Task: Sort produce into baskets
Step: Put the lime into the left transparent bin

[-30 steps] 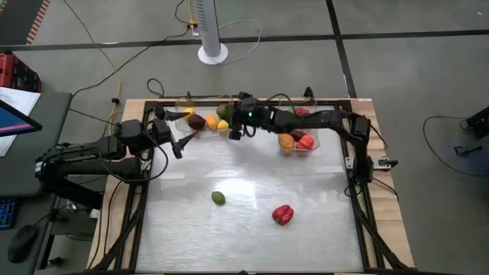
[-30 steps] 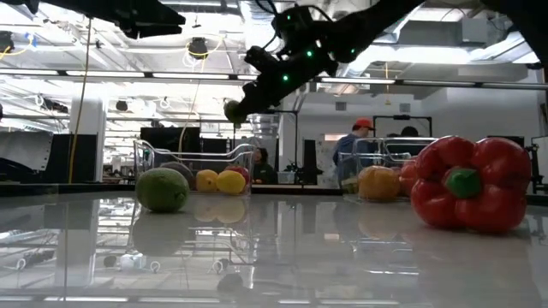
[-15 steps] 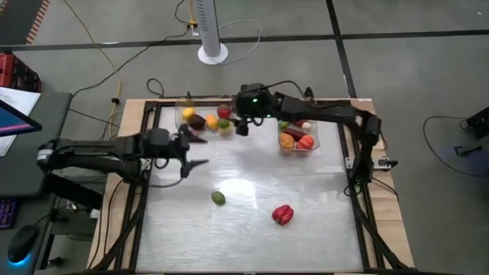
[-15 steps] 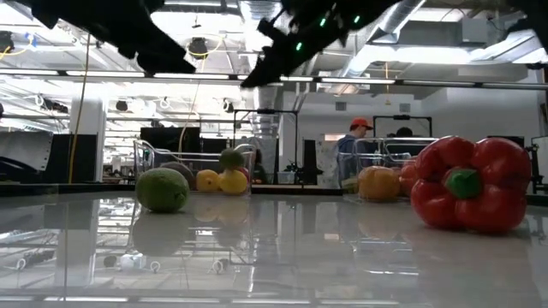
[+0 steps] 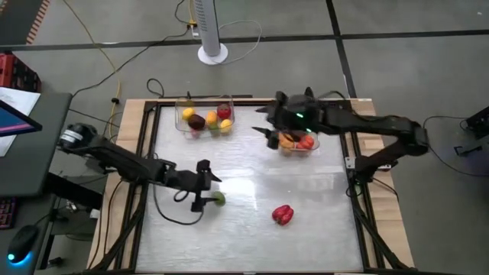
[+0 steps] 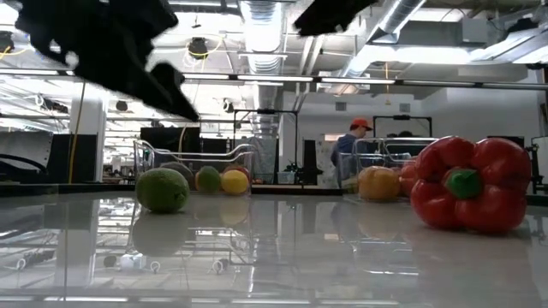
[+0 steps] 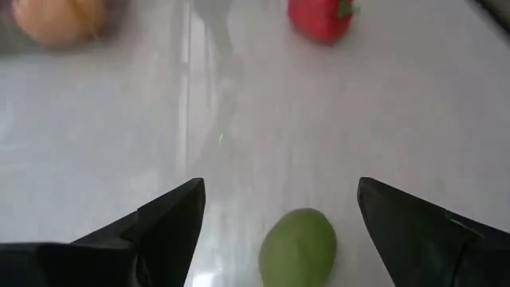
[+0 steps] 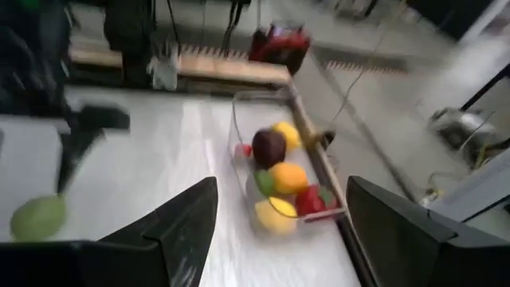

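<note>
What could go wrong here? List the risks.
1. The left pincer is open above the green fruit, which is round on a glossy table; closing off-centre may roll it away.
2. The red pepper lies loose nearby; a rolling fruit could knock it.
3. The right pincer hovers by the right bin and could clip its rim.

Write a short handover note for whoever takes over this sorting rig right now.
Left gripper: open, empty, fingers still above the green fruit on the table, not closed on it.
Right gripper: open, empty, near the right basket.
Left basket: several pieces, yellow, dark and red among them. The right basket holds orange and red pieces.
Left to do: the green fruit and the red pepper, both loose on the table.
</note>
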You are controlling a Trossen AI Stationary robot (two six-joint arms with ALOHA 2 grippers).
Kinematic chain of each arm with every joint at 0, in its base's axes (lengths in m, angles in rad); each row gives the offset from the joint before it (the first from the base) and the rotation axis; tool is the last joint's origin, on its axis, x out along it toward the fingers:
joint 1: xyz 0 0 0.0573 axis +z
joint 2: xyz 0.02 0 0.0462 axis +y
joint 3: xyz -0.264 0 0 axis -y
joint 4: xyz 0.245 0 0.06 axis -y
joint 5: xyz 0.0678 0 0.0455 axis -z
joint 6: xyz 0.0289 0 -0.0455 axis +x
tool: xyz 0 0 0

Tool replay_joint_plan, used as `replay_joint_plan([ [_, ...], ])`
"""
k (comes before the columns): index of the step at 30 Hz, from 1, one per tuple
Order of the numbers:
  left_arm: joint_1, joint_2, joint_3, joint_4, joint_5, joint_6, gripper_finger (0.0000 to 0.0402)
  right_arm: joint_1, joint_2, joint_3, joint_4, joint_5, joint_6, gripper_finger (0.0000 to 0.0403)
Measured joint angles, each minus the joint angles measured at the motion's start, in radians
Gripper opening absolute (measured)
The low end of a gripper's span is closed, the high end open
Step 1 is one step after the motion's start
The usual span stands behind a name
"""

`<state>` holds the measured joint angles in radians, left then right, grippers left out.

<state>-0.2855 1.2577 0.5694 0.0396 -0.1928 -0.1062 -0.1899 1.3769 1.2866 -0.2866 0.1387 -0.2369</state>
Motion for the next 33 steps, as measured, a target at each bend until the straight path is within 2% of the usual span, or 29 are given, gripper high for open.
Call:
replay_joint_plan([
  [3, -0.003, 0.09, 0.0, 0.061, 0.006, -0.02, 0.0316, 0.045, -0.126, -0.119, 0.069, 0.07, 0.027, 0.0303],
  [9, -0.003, 0.258, 0.0, 0.198, 0.096, -0.041, 0.0316, 0.104, -0.304, -0.313, 0.106, 0.148, 0.104, 0.0303],
  [13, -0.003, 0.354, 0.0, 0.215, 0.116, -0.078, 0.0313, 0.128, -0.384, -0.407, 0.142, 0.183, 0.126, 0.0303],
  [16, -0.007, 0.392, 0.002, 0.229, 0.102, -0.081, 0.0289, 0.138, -0.419, -0.462, 0.176, 0.189, 0.127, 0.0303],
  [24, -0.025, 0.39, 0.002, 0.206, 0.012, -0.053, 0.0155, 0.137, -0.456, -0.522, 0.218, 0.231, 0.132, 0.0303],
  [29, -0.008, 0.348, -0.002, 0.161, -0.001, -0.047, 0.0153, 0.138, -0.457, -0.523, 0.222, 0.231, 0.128, 0.0303],
  [33, 0.071, 0.232, -0.001, 0.104, 0.013, -0.019, 0.0153, 0.137, -0.459, -0.523, 0.221, 0.231, 0.125, 0.0303],
])
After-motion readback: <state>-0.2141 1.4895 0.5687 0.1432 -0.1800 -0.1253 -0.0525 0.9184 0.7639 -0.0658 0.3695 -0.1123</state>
